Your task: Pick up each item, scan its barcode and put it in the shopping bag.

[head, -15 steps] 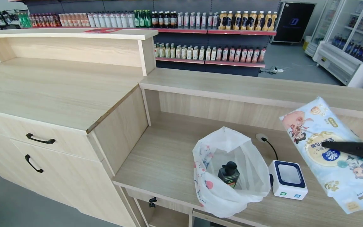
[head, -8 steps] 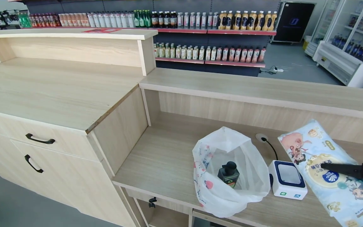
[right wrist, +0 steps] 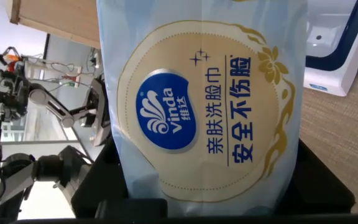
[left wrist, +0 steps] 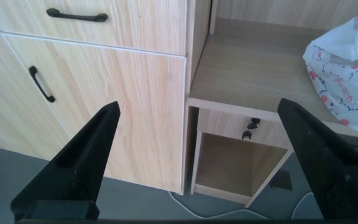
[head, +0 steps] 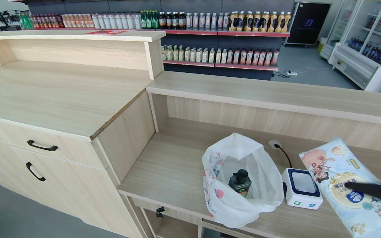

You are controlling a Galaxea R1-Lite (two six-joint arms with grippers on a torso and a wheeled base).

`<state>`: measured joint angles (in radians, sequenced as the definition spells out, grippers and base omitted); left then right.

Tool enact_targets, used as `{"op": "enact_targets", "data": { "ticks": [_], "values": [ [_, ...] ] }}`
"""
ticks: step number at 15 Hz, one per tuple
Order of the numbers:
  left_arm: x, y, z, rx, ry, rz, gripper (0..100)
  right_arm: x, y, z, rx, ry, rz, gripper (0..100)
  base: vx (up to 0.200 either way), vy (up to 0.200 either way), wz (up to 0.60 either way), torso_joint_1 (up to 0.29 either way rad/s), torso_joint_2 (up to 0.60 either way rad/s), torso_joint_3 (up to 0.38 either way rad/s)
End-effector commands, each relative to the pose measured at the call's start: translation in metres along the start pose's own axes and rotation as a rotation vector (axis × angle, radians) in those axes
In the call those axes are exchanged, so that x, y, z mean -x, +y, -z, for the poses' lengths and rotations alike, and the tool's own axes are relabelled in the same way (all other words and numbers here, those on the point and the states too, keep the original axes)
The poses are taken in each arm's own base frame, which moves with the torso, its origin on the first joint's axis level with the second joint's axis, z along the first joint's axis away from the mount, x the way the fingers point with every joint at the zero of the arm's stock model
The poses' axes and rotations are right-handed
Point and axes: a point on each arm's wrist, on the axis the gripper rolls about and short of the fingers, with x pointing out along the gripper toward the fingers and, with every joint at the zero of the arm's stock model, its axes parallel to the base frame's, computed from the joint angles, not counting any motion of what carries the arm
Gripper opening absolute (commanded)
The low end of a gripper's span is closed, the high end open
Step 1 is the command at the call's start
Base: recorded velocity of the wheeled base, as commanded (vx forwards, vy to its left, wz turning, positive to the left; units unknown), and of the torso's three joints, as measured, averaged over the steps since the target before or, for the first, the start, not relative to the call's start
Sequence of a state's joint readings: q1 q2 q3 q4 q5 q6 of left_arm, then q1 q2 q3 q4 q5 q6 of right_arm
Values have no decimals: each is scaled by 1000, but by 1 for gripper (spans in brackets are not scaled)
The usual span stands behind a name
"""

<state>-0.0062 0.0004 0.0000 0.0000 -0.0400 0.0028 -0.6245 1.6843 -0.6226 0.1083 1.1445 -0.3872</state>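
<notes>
Shopping bag [head: 222,205]: thin, crinkled white plastic, mouth open, holding one dark pump bottle [head: 239,182]. Soft printed tissue pack [head: 339,168] clamped in right gripper [head: 351,187]; left gripper [left wrist: 199,107] fingers apart.

1. We are in a shop.
2. We see long shelves [head: 253,34] full of drink bottles [head: 177,19] in rows.
3. We see big fridges [head: 365,43] with glass doors and more drinks inside.
4. We see a wooden till counter [head: 61,92] with a small scanner [head: 302,193] and a plastic shopping bag [head: 230,208] on it.
</notes>
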Motion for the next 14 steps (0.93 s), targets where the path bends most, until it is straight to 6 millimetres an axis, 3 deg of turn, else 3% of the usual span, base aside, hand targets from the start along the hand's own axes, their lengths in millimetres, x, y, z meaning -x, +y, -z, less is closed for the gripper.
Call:
{"op": "enact_targets", "data": {
  "ticks": [1,6,14],
  "values": [
    [0,0,0,0,1,0,100,-3,-10,1,-14,8,-1,0,0,0,0,0,0,0],
    [0,0,0,0,1,0,100,-15,-28,2,54,39,-26,0,0,0,0,0,0,0],
    [0,0,0,0,1,0,100,-31,-29,0,87,81,-72,0,0,0,0,0,0,0]
  ]
}}
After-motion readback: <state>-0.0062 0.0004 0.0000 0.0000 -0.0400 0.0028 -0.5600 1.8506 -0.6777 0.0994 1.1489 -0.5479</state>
